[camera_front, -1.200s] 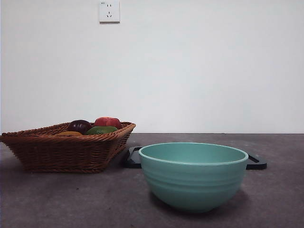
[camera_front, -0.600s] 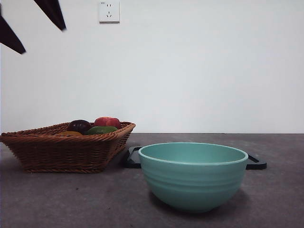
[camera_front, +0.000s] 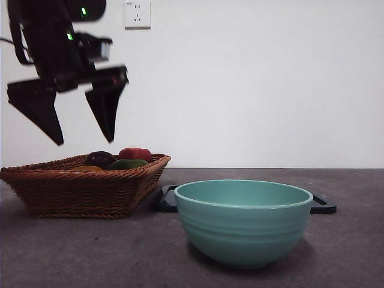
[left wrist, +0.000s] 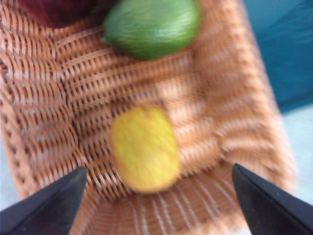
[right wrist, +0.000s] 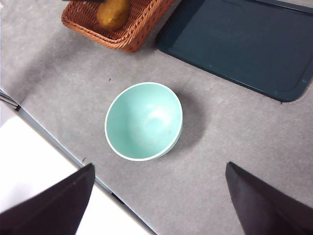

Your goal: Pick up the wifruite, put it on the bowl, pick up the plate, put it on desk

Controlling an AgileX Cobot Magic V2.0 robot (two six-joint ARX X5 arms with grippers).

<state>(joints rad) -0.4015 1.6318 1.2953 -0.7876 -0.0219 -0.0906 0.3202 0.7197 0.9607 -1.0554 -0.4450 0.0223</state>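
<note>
The wifruite [left wrist: 145, 148], a yellow-orange oval, lies on the floor of the wicker basket [left wrist: 49, 98]. My left gripper [left wrist: 159, 169] hangs open above it, apart from it. In the front view this gripper [camera_front: 84, 141] hovers over the basket's left half, where the wifruite [camera_front: 87, 169] barely peeks above the rim. The mint-green bowl [camera_front: 243, 222] stands on the desk [camera_front: 90, 252] in front of the dark plate [camera_front: 168, 201]. My right gripper [right wrist: 159, 166] is open high above the bowl [right wrist: 143, 121], with the plate [right wrist: 234, 44] and the wifruite [right wrist: 113, 13] beyond.
A green fruit [left wrist: 150, 27] lies further along the basket, beside a red fruit [camera_front: 135, 154] and a dark purple one [camera_front: 99, 159]. The basket [camera_front: 78, 189] stands left of the plate. The desk's edge [right wrist: 58, 142] runs close to the bowl.
My left arm has come down from the top left corner to just above the basket, jaws open. The bowl, plate and basket have not moved.
</note>
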